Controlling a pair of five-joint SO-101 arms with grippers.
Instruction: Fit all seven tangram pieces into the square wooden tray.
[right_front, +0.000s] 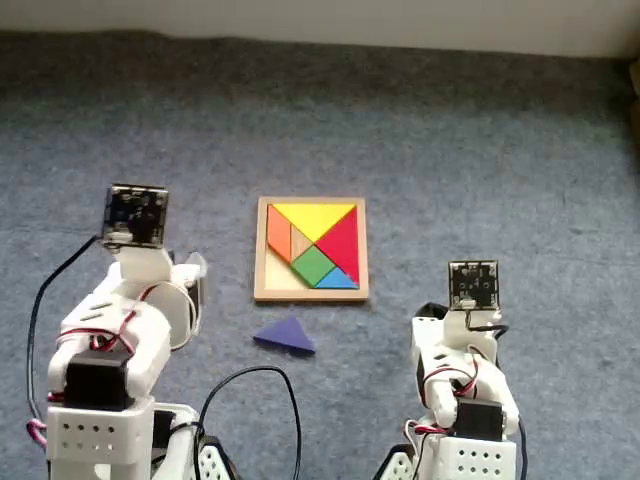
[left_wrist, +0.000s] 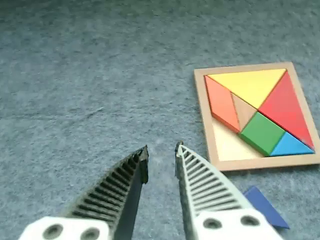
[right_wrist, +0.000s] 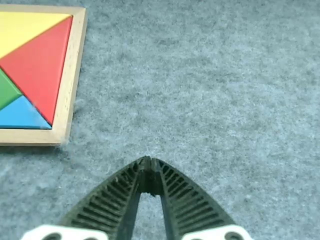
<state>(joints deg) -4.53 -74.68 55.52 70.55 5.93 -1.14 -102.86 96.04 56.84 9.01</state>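
A: L gripper (left_wrist: 162, 150)?
B: Fingers apart, above carpet (left_wrist: 75, 75). R gripper (right_wrist: 150, 163): tips together.
A: Tray (right_front: 311, 294)?
B: Btwn arms, mostly filled, one gap. Blue triangle (right_front: 287, 336) outside, near its arm-side edge.

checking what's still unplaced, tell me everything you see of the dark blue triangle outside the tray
The dark blue triangle is a flat, plain-coloured piece, seemingly painted wood. It lies flat on the grey carpet, just off the wooden tray by its bare corner, not touching it. Nothing grips it.
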